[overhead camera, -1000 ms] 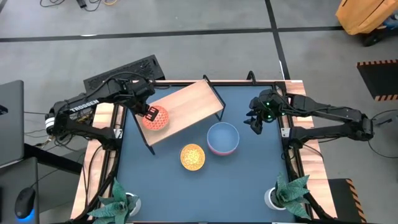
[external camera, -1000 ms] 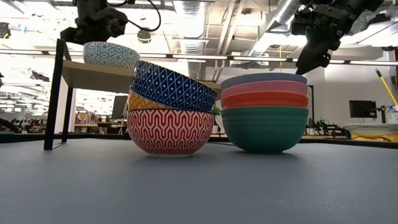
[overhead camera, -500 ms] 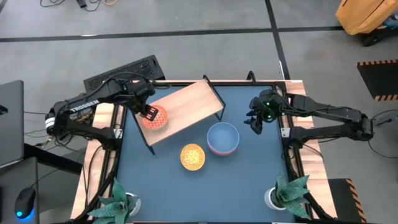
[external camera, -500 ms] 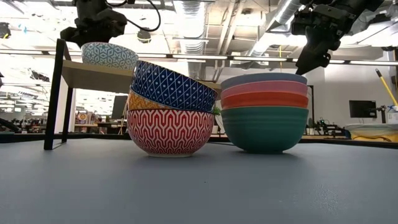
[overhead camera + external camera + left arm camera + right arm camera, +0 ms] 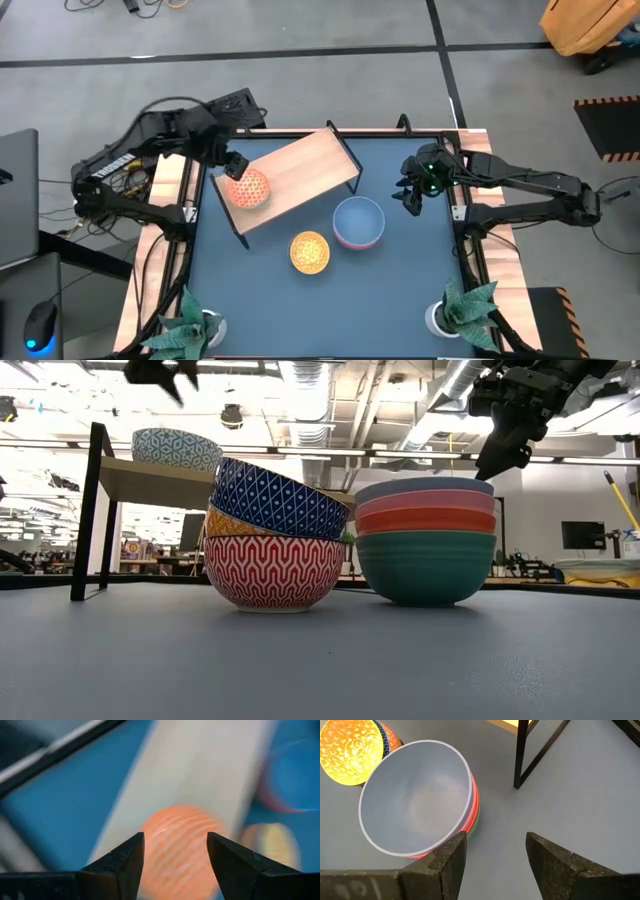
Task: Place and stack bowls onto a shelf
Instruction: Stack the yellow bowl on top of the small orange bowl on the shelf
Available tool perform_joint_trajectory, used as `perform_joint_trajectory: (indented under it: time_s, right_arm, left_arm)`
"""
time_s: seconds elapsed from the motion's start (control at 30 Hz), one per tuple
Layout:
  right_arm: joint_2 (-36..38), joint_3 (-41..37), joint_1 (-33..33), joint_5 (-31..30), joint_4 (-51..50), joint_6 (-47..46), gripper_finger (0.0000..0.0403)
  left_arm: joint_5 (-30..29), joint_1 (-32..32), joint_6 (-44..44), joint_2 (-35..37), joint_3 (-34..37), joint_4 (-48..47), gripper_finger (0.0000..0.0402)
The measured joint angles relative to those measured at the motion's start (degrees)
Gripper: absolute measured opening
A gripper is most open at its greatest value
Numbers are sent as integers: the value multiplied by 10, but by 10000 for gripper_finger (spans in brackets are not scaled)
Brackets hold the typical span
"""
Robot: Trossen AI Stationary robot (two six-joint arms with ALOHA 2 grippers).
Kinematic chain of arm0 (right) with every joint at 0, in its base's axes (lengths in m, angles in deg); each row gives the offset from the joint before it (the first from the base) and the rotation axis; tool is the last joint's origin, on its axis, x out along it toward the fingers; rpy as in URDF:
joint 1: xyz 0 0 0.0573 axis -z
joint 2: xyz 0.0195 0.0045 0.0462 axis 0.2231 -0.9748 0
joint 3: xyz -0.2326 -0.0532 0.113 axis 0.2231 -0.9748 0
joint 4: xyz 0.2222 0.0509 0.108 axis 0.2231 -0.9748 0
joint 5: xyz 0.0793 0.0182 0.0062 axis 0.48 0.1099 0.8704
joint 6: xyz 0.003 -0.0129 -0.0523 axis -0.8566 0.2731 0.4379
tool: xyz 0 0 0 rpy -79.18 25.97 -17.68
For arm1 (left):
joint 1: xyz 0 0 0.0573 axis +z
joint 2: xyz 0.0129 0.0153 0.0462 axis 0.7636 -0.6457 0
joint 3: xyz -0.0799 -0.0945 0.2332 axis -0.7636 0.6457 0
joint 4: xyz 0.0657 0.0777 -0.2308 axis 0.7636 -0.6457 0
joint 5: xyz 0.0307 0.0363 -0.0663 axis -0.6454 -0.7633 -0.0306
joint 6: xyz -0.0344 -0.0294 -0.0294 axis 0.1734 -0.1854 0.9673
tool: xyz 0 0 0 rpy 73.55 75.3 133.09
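High view
Shelf (image 5: 300, 165): wooden board on black legs, toward the desk's (image 5: 400, 280) far-left corner, set at a slant.
Orange lattice bowl (image 5: 248, 187): on the shelf's left end.
Left hand (image 5: 233, 165): above the shelf's left end, just beside the orange lattice bowl, not touching it.
Light blue bowl stack (image 5: 358, 221): on the desk near its middle, just beside the shelf's near edge.
Patterned bowl stack (image 5: 310, 251): on the desk, nearer the front edge, beside the light blue stack.
Right hand (image 5: 409, 197): near the desk's right edge, apart from all bowls.

Low view
Orange lattice bowl (image 5: 177, 448): upright on the shelf (image 5: 150, 475), nothing gripping it.
Patterned stack (image 5: 273, 550): three bowls, the top one tilted.
Plain stack (image 5: 425, 540): four nested bowls, green lowest.

Left wrist view
Left hand fingers (image 5: 127, 865): spread, empty; orange bowl (image 5: 180, 847) lies beyond the gap, blurred.

Right wrist view
Right hand fingers (image 5: 545, 862): spread, empty; light blue bowl (image 5: 415, 807) ahead, apart.
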Motion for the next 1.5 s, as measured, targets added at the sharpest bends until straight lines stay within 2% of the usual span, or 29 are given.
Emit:
perform_joint_trajectory:
  time_s: [0.17, 0.3, 0.5, 0.7, 0.97, 1.07, 1.3, 1.5]
  right_arm:
    - [0, 0, 0, 0, 0, -1, 230]
    - [0, 0, 0, 0, 0, -2, 230]
    - [0, 0, 0, 0, 0, -2, 230]
    - [0, 0, 0, 0, 0, -1, 230]
    - [0, 0, 0, 0, 0, -1, 230]
    - [0, 0, -1, 2, 0, -1, 230]
    - [0, 0, -1, 2, 0, 0, 230]
    - [0, 0, -1, 2, -2, 0, 230]
  left_arm:
    - [13, -90, -15, -12, -13, 133, 200]
    - [13, -169, 2, -49, -13, 194, 200]
    - [14, -286, 31, -132, -13, 231, 200]
    - [-22, -359, 120, -213, -12, 224, 200]
    - [-27, -395, 220, -296, -12, 165, 200]
    - [-46, -403, 257, -313, -12, 142, 200]
    - [-115, -414, 333, -314, -12, 105, 197]
    - [-110, -414, 351, -326, -7, 100, 177]
